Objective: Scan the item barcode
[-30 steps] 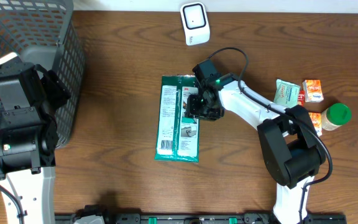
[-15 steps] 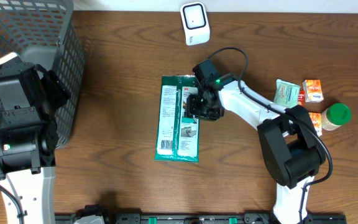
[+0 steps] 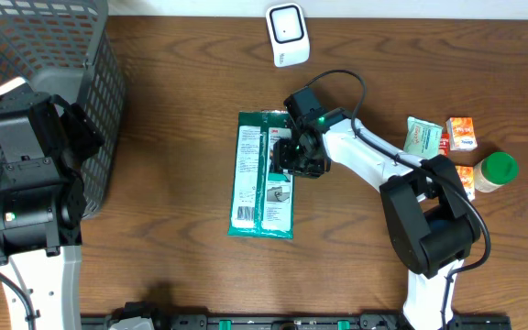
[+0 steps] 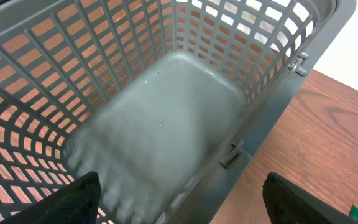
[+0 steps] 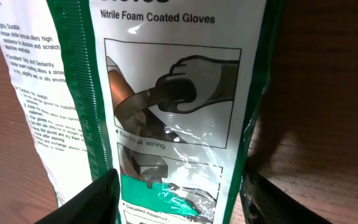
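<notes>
Lengthwise, glove packet (image 3: 262,176) flat, long axis toward scanner (image 3: 287,34).

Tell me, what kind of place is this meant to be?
Probably a mock shop checkout: a white scanner on a wooden table, a grey shopping basket, and packaged goods such as a glove pack.

Dark brown wood-grain table (image 3: 181,110) under even indoor light.
A pale strip of wall (image 3: 429,7) runs along the frame's top edge, behind the tabletop.
</notes>
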